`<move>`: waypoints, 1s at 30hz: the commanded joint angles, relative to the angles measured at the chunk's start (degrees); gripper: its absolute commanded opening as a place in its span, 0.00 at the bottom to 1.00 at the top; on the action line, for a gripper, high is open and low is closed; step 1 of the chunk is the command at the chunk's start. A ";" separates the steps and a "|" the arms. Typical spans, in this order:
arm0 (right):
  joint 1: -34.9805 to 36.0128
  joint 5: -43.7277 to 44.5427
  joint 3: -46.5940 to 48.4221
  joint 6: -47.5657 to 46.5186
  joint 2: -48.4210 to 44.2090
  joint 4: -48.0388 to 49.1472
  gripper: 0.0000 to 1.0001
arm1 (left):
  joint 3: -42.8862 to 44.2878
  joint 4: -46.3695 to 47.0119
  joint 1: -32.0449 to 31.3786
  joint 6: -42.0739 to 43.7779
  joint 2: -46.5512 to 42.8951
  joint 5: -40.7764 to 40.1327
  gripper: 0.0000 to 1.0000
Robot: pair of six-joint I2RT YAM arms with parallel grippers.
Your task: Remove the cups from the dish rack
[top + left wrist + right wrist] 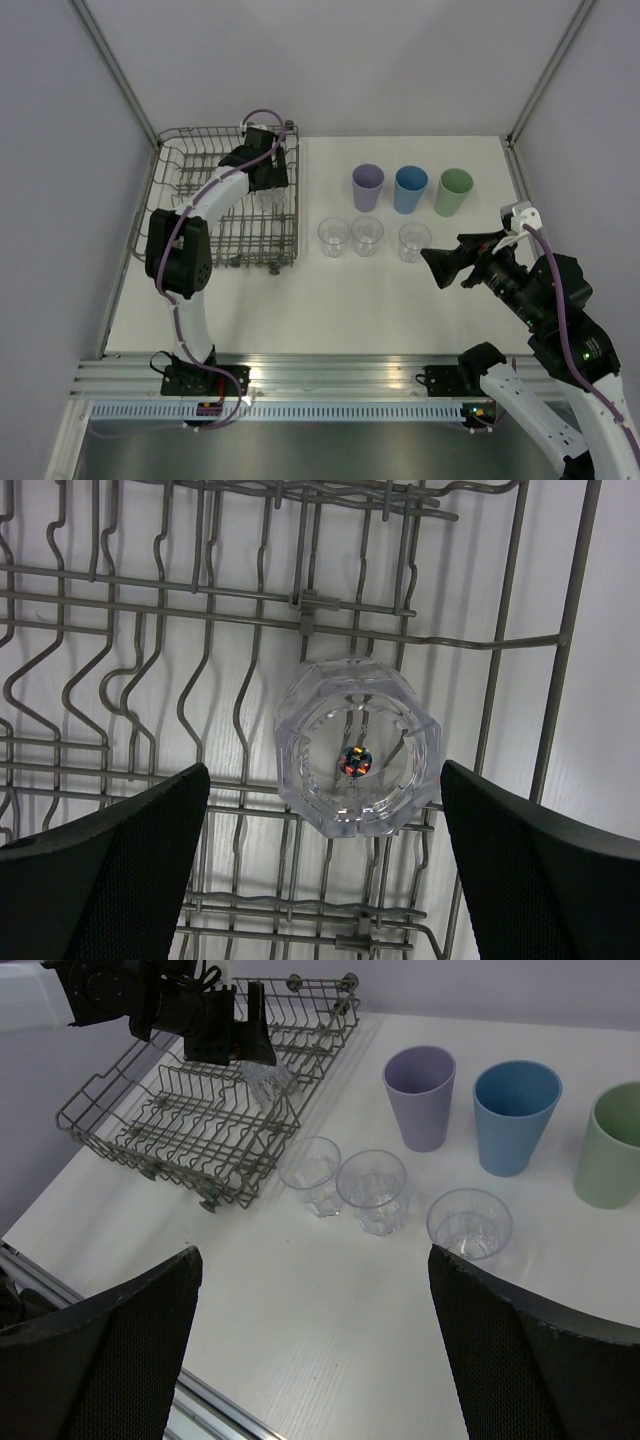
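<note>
One clear cup [357, 748], obscured overhead, shows in the dish rack [240, 236] beneath the left end effector's [325, 770] spread fingers [130, 865].

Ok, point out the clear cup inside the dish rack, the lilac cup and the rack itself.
clear cup [358, 762]: left wrist view, centre of the cup, seen end-on.
lilac cup [367, 198]: top external view, its outer wall.
dish rack [170, 1125]: right wrist view, bare wire floor of the rack.
</note>
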 commanded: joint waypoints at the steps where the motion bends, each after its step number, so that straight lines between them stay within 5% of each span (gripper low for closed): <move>1: -0.05 -2.34 -0.08 -0.28 0.07 1.68 0.98 | 3.48 1.76 0.12 3.31 1.79 3.68 1.00; 9: -0.05 -3.22 -0.34 -0.54 0.07 1.59 0.98 | 6.83 -0.18 0.20 3.58 6.19 3.59 0.91; 14: -0.05 -3.75 -0.08 -0.72 0.25 1.68 0.98 | 7.36 -1.67 0.20 3.14 5.93 3.42 0.65; 22: -0.05 -3.05 0.01 -0.98 0.25 1.68 0.98 | 7.36 -4.04 0.12 1.38 0.67 3.07 0.04; 30: -0.05 2.57 0.45 1.91 4.64 -1.74 0.96 | 7.79 -5.27 0.12 -0.46 -7.95 2.89 0.02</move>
